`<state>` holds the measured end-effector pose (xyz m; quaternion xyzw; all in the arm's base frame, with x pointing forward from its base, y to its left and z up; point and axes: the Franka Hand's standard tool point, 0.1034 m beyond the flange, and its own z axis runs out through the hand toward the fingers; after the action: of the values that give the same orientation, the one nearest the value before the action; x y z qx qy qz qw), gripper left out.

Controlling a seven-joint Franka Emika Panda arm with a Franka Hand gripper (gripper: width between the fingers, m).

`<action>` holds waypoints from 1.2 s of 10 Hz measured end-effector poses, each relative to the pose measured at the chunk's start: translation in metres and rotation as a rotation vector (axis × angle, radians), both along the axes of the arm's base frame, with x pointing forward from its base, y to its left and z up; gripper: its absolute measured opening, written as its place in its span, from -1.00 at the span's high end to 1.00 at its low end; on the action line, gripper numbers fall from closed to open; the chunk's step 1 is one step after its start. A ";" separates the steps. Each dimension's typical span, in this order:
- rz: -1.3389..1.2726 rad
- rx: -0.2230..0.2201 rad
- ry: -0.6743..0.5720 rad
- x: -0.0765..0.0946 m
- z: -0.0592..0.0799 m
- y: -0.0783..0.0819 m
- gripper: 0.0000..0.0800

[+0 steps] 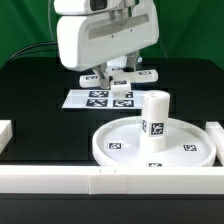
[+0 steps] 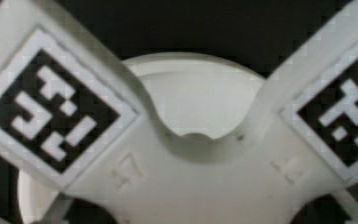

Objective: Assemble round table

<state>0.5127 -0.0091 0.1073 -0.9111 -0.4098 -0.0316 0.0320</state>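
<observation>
The large rimmed round disc (image 1: 125, 148) lies flat at the front of the exterior view's right. The short thick cylinder post (image 1: 154, 112) stands upright on its middle. My gripper (image 1: 122, 78) hangs in front of the marker board, and the small cross-shaped piece (image 1: 148, 73) sits between its fingers with tagged arms sticking out to both sides. In the wrist view the cross-shaped piece (image 2: 185, 165) fills the frame, two tagged arms spreading apart. The jaws seem shut on it; my fingers are mostly hidden behind the piece.
The marker board (image 1: 105, 98) lies flat on the black table behind my gripper. A long white border bar (image 1: 60, 180) runs along the front edge. Shorter white bars stand at the left (image 1: 5, 135) and right (image 1: 215, 135) edges.
</observation>
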 end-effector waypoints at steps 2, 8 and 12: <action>0.054 -0.027 -0.033 0.026 0.019 0.020 -0.12; 0.244 -0.065 -0.123 0.039 0.017 0.025 -0.12; 0.260 -0.073 -0.128 0.040 0.016 0.027 -0.12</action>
<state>0.5526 0.0176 0.1236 -0.8471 -0.5263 -0.0702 -0.0235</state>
